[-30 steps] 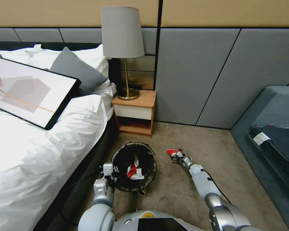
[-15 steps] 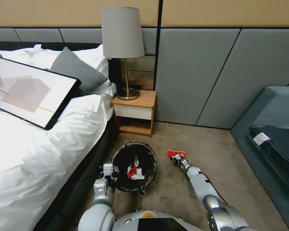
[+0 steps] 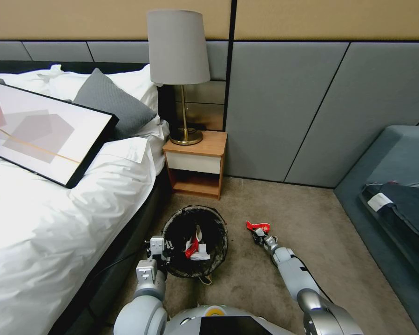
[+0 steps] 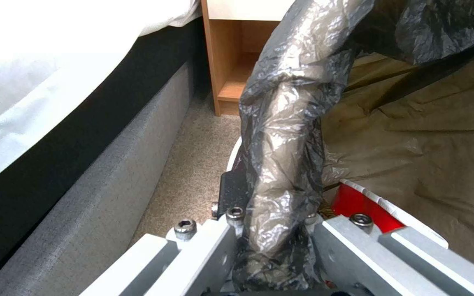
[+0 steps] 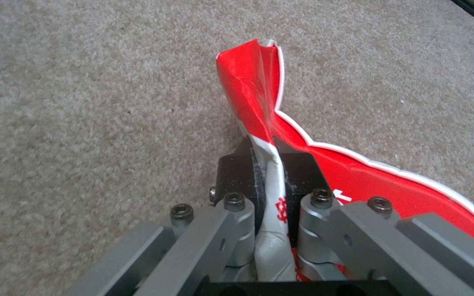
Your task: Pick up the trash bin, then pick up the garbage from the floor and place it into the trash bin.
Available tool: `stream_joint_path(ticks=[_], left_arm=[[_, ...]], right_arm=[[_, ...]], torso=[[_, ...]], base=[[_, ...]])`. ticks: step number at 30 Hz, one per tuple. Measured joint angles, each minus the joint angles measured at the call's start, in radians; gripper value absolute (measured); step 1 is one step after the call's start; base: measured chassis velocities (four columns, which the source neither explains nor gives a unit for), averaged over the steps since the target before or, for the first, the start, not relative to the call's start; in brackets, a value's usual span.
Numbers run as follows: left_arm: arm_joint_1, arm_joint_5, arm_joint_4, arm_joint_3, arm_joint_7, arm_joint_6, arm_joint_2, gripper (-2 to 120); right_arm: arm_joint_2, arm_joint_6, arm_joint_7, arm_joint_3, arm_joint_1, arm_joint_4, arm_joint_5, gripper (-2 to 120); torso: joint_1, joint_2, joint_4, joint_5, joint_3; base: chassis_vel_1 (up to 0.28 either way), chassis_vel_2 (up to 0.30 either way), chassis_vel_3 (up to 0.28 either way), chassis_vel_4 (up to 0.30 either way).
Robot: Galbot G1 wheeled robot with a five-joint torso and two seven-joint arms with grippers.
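— Bin (image 3: 196, 242): where is it?
— On the carpet (image 3: 284, 204) by the bed (image 3: 56, 218), in front of the nightstand (image 3: 195, 163). My left end effector (image 3: 159, 251) is clenched on its bagged rim at the edge nearest the bed; the left wrist view shows the dark liner (image 4: 286, 135) pinched between the jaws. Red-and-white litter (image 3: 194, 246) lies inside.
— And the right end effector (image 3: 260, 235)?
— Low over the carpet, right of the bin, gripping a red-and-white wrapper (image 5: 264, 123) between its pads (image 5: 237, 172).
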Motion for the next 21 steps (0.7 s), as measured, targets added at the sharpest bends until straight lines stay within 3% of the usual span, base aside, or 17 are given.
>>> stream_joint_path(ticks=[13, 16, 18, 19, 21], left_arm=[[-0.001, -0.001, 0.001, 0.0, 0.002, -0.001, 0.0, 0], [-0.003, -0.002, 0.004, 0.0, 0.003, -0.001, 0.0, 0], [-0.004, -0.002, 0.007, -0.002, 0.003, -0.001, 0.002, 0], [-0.004, -0.002, 0.007, -0.002, 0.003, -0.001, 0.002, 0], [-0.005, -0.003, 0.011, -0.002, 0.004, -0.001, 0.004, 0]], right_arm=[[0.004, 0.064, 0.072, -0.008, -0.019, 0.061, 0.036, 3], [0.006, 0.098, 0.095, -0.021, -0.04, 0.137, 0.076, 2], [0.004, 0.101, 0.115, -0.04, -0.097, 0.309, 0.159, 2], [0.004, 0.101, 0.115, -0.04, -0.097, 0.309, 0.159, 2], [0.0, 0.09, 0.123, -0.053, -0.145, 0.463, 0.238, 2]], torso=[[0.0, 0.0, -0.0008, -0.0002, 0.0], [0.0, 0.0, -0.0001, 0.0001, 0.0], [0.0, 0.0, 0.0, -0.0001, 0.0], [0.0, 0.0, 0.0, -0.0001, 0.0], [0.0, 0.0, -0.0001, 0.0, 0.0]], base=[[0.0, 0.0, 0.0, 0.0], [0.0, 0.0, 0.0, 0.0], [0.0, 0.0, 0.0, 0.0], [0.0, 0.0, 0.0, 0.0], [0.0, 0.0, 0.0, 0.0]])
